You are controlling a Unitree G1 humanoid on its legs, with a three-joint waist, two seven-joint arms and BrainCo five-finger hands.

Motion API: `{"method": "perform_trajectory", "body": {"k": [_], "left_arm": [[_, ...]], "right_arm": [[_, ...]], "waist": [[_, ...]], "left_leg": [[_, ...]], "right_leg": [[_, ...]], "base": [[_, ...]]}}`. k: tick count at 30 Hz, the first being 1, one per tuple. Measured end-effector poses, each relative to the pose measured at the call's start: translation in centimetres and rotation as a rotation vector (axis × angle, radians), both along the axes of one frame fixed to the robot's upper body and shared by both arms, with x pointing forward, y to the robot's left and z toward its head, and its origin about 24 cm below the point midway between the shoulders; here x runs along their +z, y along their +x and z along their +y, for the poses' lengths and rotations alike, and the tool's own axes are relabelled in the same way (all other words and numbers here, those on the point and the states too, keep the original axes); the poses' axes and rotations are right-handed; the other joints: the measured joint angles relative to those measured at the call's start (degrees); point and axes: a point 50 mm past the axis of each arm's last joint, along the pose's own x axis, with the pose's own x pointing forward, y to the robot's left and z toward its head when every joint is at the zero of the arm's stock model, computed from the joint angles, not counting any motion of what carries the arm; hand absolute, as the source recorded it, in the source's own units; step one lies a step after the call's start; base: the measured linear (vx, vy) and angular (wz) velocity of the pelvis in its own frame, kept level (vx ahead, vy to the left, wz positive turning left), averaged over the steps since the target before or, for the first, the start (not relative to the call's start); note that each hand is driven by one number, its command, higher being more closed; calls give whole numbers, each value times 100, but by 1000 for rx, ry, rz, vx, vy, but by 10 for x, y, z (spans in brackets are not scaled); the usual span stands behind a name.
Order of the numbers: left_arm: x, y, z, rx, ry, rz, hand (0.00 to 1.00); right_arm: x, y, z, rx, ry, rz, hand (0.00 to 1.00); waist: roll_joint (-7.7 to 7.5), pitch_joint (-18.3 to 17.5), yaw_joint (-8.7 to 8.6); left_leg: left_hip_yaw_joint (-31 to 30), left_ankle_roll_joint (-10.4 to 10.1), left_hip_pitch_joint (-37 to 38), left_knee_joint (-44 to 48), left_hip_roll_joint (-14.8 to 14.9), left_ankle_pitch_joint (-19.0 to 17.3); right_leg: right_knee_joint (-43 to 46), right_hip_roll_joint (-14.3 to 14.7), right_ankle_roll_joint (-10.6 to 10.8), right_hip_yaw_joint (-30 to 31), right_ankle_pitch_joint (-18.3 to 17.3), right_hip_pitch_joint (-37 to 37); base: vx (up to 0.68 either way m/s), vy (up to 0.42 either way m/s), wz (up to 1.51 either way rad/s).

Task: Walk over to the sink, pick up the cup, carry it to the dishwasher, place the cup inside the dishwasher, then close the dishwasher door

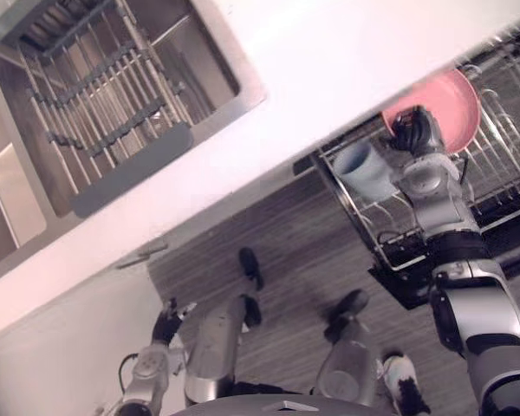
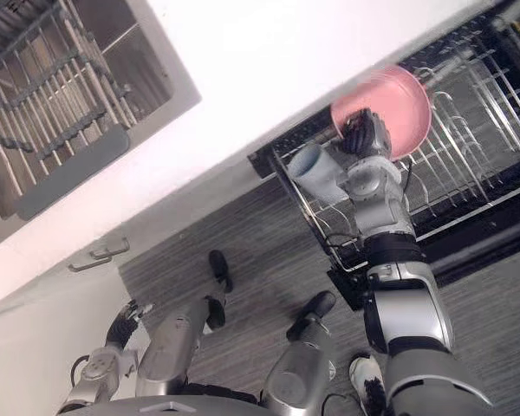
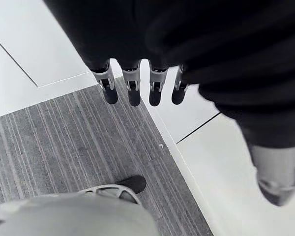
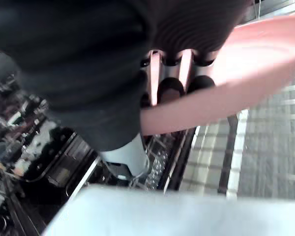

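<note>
The light blue cup [image 1: 362,170] lies tilted in the pulled-out wire dishwasher rack [image 1: 364,227], just left of my right wrist. Its pale rim [image 4: 157,211] shows close under the wrist camera. My right hand [image 1: 415,132] reaches past the cup to the edge of a pink plate [image 1: 455,108] tilted over the rack. Its fingers [image 4: 170,88] are closed on the plate's rim and hold it. My left hand [image 1: 168,321] hangs low beside the white cabinet, fingers [image 3: 132,91] straight and apart from everything.
A steel sink [image 1: 199,95] with a grey drying rack [image 1: 95,104] is set in the white countertop [image 1: 347,61] at the upper left. A cabinet handle [image 2: 100,256] sits below the counter. Grey striped floor [image 1: 286,251] lies between cabinet and dishwasher.
</note>
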Motion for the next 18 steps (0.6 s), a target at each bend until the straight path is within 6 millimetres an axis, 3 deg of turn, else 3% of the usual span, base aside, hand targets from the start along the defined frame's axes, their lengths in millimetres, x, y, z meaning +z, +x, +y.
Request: {"method": "perform_trajectory", "body": {"k": [1, 2, 3, 6, 10, 14, 18], "left_arm": [[1, 2, -1, -1, -2, -4, 0], [2, 4, -1, -6, -2, -10, 0], [2, 7, -8, -15, -16, -18, 0], [3, 7, -14, -36, -26, -26, 0], [4, 8, -14, -37, -29, -34, 0], [4, 8, -14, -35, -28, -35, 0], [1, 0, -11, -16, -20, -23, 0]], "right_arm": [[1, 0, -1, 0, 4, -1, 0], [-1, 0, -1, 11, 17, 14, 0], [-3, -1, -2, 11, 15, 22, 0], [-13, -1, 2, 23, 20, 49, 0], [-27, -10, -9, -25, 36, 50, 0], [-12, -22, -12, -40, 111, -91, 0], [8, -44, -13, -58, 174, -290, 0]], "waist": [[22, 10, -1], [17, 15, -15], [123, 16, -119], [119, 18, -163], [105, 27, -293], [94, 35, -321], [-87, -13, -399]], "left_leg": [[-9, 0, -1, 18, 9, 0], [-28, -4, -2, 62, -15, -3], [-117, -44, -2, 111, 0, -21], [-74, -89, 88, 204, 145, 8], [-32, -91, 392, 209, 171, 7], [33, -93, 550, 52, 140, 8], [71, -163, 817, -60, 140, -3]], "right_leg": [[-148, 68, -2, 24, -39, -51], [-563, 194, -136, 64, 137, -159], [-736, 333, 17, 101, 425, -43], [-671, 453, -41, 118, 401, 26], [-465, 426, -77, 100, 380, 226], [-457, 420, -78, 93, 380, 308], [-462, 425, -76, 100, 379, 507]], "base": [[52, -22, 17], [-4, -54, 36], [14, -77, 27], [74, -100, -10], [45, -23, -3], [1, 13, 2], [-15, 14, -4]]}}
